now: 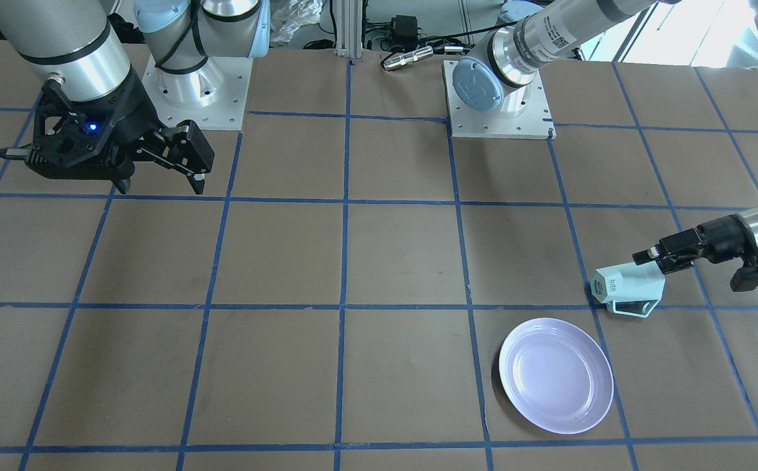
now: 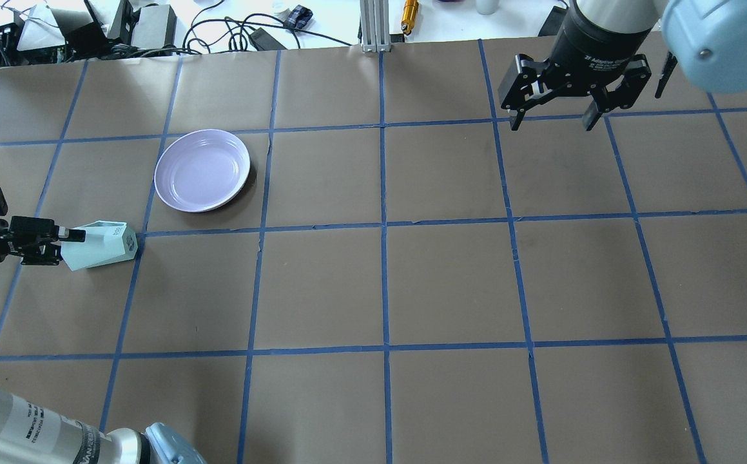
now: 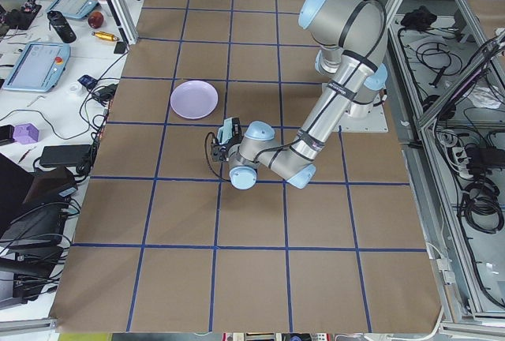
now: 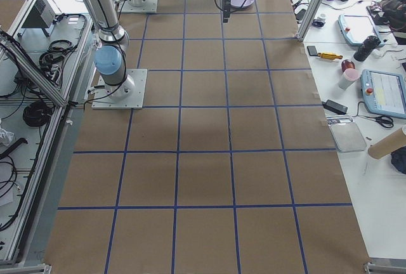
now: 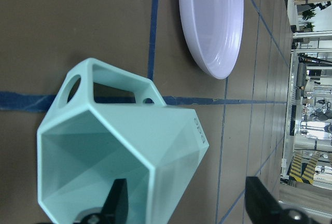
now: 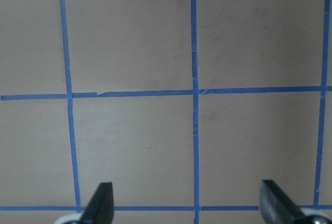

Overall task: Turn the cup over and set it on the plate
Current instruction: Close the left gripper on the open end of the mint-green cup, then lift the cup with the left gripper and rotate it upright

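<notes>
I am reaching my left gripper [image 1: 645, 256] low and level across the brown paper-covered table with its blue tape grid [image 2: 379, 283], into the mouth of the small mint-green faceted cup [image 5: 129, 146]. My fingers are standing wide apart: one dark finger [image 5: 117, 203] is sitting inside the hexagonal rim, the other is outside it, and the cup's wall is passing between them without being pinched. The cup is lying on its side on the table, just beside a blue tape line, its lettered base pointing away from me and its angular open handle turned towards the round pale lavender glossy plate [image 1: 555, 376]. The plate is lying flat nearby, apart from the cup. My right gripper [image 2: 552, 121] is hanging above the table well away, spread wide and holding nothing.
</notes>
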